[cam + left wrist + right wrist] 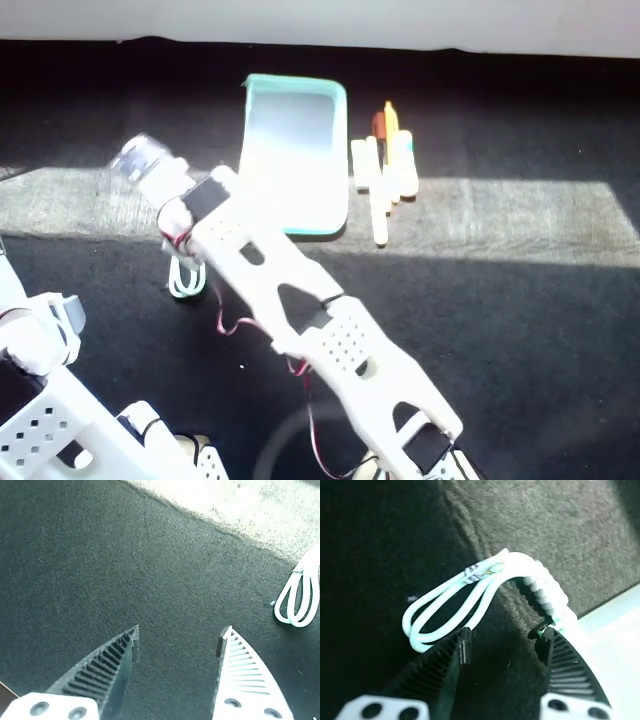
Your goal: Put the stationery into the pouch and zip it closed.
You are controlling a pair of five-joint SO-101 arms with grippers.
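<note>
We see the pouch [295, 165] lying flat at the upper middle of the high view, pale-faced with a teal rim. We cannot tell whether its zip is open. The stationery [383, 170], a small bunch of pale pens with a yellow one and a brown one among them, lies just beside the pouch's right edge, outside it, roughly parallel to its long side. Both rest where a band of sunlight [520, 215] crosses the dark mat [520, 330].

Lower left of the pouch, a white cord loop [185, 280] lies on the mat, its braided end running off toward the pouch side. The right arm [340, 340] stretches from the lower right of the high view up to this spot. In its wrist view, the right gripper [505, 640] hangs just short of the cord loop [450, 610] with its jaws spread wide. One dark fingertip sits right at the loop, and nothing is gripped between them.

The left arm [40, 400] sits at the lower left corner of the high view. The left gripper [177, 635] is likewise wide open and empty above bare mat, with the cord loop [297, 602] off to one side, well apart from its fingers.
</note>
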